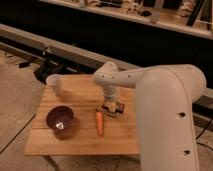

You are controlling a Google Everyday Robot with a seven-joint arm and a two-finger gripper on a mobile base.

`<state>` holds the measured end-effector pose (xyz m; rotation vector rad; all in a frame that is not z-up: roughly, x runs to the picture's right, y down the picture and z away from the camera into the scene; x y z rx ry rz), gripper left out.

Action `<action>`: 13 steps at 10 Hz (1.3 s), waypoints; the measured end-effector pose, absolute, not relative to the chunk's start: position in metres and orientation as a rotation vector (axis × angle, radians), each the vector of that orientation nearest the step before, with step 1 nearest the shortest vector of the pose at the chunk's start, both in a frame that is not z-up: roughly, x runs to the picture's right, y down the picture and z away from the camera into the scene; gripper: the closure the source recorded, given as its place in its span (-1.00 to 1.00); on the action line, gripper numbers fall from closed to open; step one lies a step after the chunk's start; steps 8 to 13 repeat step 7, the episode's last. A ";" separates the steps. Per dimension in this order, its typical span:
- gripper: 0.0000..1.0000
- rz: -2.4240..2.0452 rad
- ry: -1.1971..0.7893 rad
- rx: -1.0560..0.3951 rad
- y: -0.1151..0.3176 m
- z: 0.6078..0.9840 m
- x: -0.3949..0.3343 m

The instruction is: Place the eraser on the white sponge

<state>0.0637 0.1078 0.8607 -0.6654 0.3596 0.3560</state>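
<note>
- Wooden table [80,145] holds all the things.
- White robot arm [165,110] bends down over the right side of the table.
- The gripper [111,107] hangs low, right above the white sponge [119,109].
- The eraser [108,110] is a tiny dark bit under the gripper, at the sponge. I cannot tell if it is held.
- An orange carrot [99,123] lies just left of the sponge.
- A dark purple bowl [61,121] sits near the left.
- A pale cup [55,84] stands at the far left.

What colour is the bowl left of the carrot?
Dark purple bowl, beside the orange carrot, in the camera view; the pincer hangs right of both.
</note>
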 end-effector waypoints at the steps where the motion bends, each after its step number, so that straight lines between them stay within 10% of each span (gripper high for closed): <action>1: 1.00 0.365 0.364 -0.659 0.107 0.865 0.067; 13: 0.93 0.361 0.366 -0.631 0.099 0.888 0.066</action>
